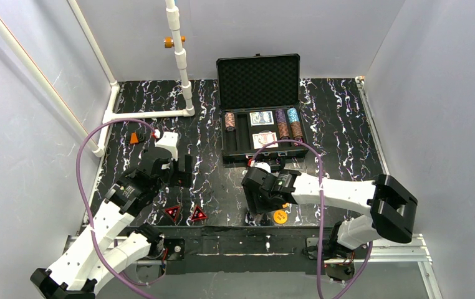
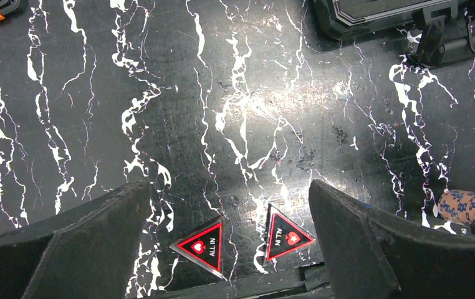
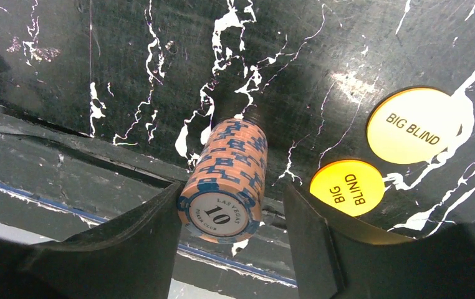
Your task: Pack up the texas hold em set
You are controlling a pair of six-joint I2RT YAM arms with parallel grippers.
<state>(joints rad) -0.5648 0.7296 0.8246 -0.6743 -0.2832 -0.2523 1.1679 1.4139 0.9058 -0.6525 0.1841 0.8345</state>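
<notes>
Case (image 1: 258,80): open, lid upright, upper centre of the top view; you see chip stacks (image 1: 288,123) and two card decks (image 1: 261,118) in its tray.
Loose chip stack (image 3: 225,180): standing upright on the bench (image 2: 254,93), centre of the right wrist view.
Right gripper (image 3: 232,205): astride that stack, not clenched; a gap shows at its right finger.
Discs (image 3: 414,124): two, marked BIG BLIND, right of the stack.
Triangles (image 2: 202,244): two, marked ALL IN, bottom centre of the left wrist view.
Left gripper (image 2: 227,187): released, spread wide above them, holding nothing.
</notes>
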